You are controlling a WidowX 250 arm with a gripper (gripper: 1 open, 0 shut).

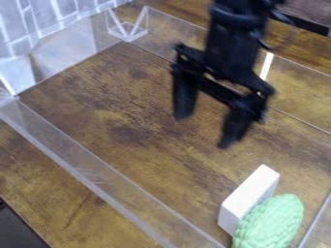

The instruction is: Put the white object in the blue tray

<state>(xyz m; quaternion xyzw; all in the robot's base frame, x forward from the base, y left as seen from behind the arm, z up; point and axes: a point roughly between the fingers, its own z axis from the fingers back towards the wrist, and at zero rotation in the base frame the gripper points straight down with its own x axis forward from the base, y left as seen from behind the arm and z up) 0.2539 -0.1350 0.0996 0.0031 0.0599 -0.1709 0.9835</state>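
The white object [249,198] is a plain brick-shaped block lying on the wooden table near the lower right corner. My gripper [211,121] hangs above the table's middle, up and left of the block, open with nothing between its two dark fingers [237,129]. A gap of bare wood separates it from the block. The blue tray is out of view.
A bumpy light-green oval lump [272,225] lies against the white block on its lower right side. Clear acrylic walls [91,174] fence the wooden table [123,126] along the left and front edges, and another runs along the back right.
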